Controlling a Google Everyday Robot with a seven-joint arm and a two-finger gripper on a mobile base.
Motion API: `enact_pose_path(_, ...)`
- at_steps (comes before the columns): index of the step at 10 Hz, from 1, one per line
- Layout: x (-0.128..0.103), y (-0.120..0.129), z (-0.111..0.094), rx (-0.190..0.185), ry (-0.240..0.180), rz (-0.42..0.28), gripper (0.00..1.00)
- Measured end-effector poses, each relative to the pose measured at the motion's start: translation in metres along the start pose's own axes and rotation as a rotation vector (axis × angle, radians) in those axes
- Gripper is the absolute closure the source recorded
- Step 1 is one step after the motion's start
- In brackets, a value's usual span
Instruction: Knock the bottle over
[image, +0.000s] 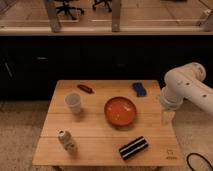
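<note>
Bottle (67, 142) is at the lower left of the frame, near the front-left corner of the desk (95, 132), and looks upright with its round top towards the camera. The gripper (167, 119) is at mid right, pointing down over the desk's right edge, well apart from the bottle. Its fingers are spread with nothing between them. The white arm (186, 88) comes in from the right edge of the frame. A white paper cup (73, 103) stands further back from the bottle, on the left side. An orange bowl (120, 110) sits centre, between cup and gripper. A black striped item (133, 148) lies at the front, right of centre. A blue item (139, 89) is at the back right and a small reddish-brown item (85, 89) at the back left.
</note>
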Motion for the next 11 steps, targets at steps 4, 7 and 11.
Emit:
enact_pose_path(4,0.0,0.0,0.0,0.0,0.0,0.0,0.2)
enact_pose_path(7,-0.001,0.001,0.0,-0.001,0.0,-0.002,0.2)
enact_pose_path(11,-0.05,0.006,-0.01,-0.004,0.005,-0.075,0.2)
